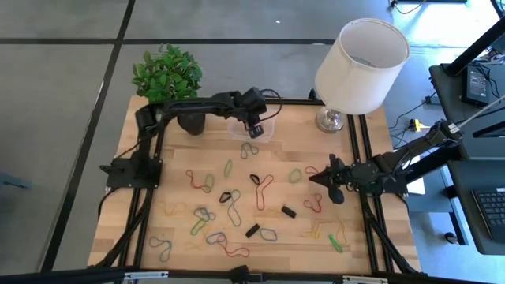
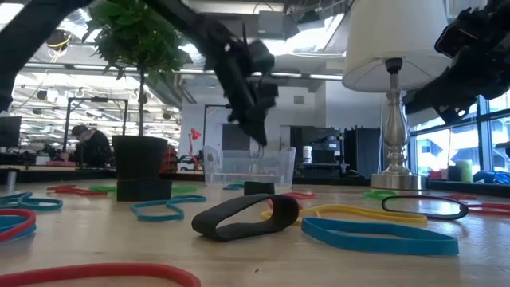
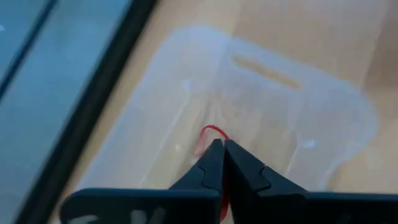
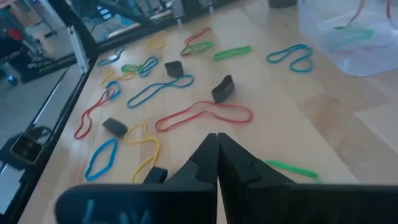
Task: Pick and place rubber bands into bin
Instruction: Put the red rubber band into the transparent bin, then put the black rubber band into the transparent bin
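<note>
Rubber bands (image 1: 233, 207) lay scattered across the frame's lower centre, the right gripper (image 1: 321, 179) waited pinched shut at right, and, farther up, the left gripper (image 1: 256, 132) pinched a red band (image 3: 210, 132) over the bin (image 1: 268, 130).

Both tools (image 3: 219, 149) (image 4: 216, 143) closed.

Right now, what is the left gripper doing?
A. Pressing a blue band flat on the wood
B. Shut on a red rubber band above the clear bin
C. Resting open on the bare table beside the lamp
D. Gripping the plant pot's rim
B: the left wrist view shows the left gripper shut, a red rubber band looping out at its tips, directly over the clear bin; the high view places it over the bin too.
</note>
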You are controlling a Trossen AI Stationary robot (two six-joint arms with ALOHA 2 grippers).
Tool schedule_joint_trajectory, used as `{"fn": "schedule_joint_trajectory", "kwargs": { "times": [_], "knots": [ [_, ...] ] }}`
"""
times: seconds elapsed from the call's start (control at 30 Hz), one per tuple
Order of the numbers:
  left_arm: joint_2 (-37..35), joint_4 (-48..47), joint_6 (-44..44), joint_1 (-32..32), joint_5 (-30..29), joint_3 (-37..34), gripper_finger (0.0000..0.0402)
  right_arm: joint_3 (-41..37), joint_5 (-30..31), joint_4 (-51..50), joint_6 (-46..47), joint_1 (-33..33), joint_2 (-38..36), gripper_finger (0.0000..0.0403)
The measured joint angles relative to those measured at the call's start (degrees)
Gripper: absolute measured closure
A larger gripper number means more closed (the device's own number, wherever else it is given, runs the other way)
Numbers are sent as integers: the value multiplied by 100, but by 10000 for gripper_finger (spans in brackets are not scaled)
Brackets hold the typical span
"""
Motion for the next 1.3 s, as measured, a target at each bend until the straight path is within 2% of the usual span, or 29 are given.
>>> {"fn": "schedule_joint_trajectory", "kwargs": {
  "times": [0.17,0.53,0.73,0.97,1.07,1.2,1.3],
  "knots": [
    [329,-55,213,63,186,0,384,2,169,7,123,-241,0,398],
    [352,190,343,206,242,0,273,2,167,1,95,-779,2,398],
    [307,233,461,196,221,45,243,2,165,0,80,-919,2,398],
    [120,-222,404,3,173,452,247,2,146,9,-41,-943,2,398],
    [1,-595,103,-161,-94,674,257,2,143,35,-35,-943,1,398],
    [-216,-1097,-431,-450,-295,811,281,4,122,100,252,-941,2,398],
    [-463,-1185,-900,-698,-294,772,314,7,45,116,568,-941,2,397]
  ]
}}
